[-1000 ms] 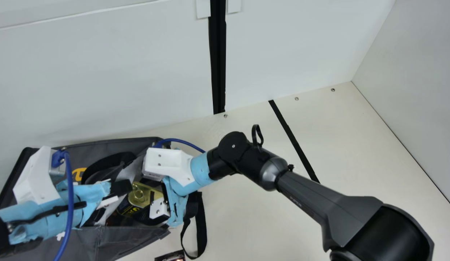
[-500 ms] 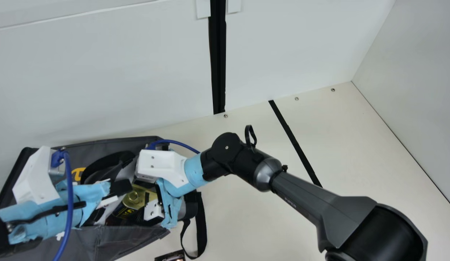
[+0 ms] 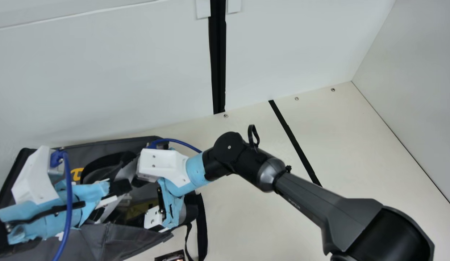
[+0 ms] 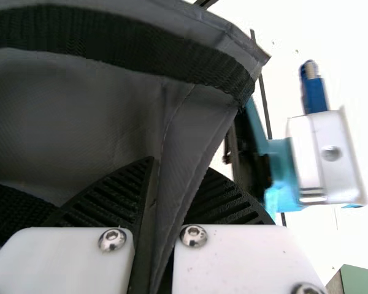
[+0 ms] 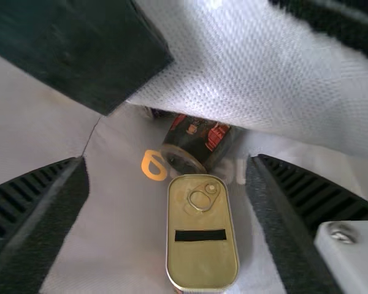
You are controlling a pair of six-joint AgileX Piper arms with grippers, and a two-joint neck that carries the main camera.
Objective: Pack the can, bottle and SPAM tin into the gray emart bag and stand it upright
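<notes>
We have the gray emart bag open at the left of the worktop, near the far wall. Our left tool is at the bag's mouth, and our right tool reaches into it from the right. In the left wrist view, the left tool is clamped on a fold of the bag's gray wall, with one ribbed finger on each side of the cloth. In the right wrist view, the right tool's two fingers stand wide apart.

The SPAM tin is inside the bag, below the gap between the right tool's fingers, gold side with its pull ring showing. We see space on both sides of it, so neither finger touches it. Just beside the tin's ring end lies a dark container with red print, tilted, partly under a fold of white lining; we cannot tell whether it is the can or the bottle. An orange mark shows on the bag beside it.

A black strap hangs at the bag's right side, down to the worktop. Near it, at the near edge of the main view, a small dark item lies on the worktop, partly cut off.
</notes>
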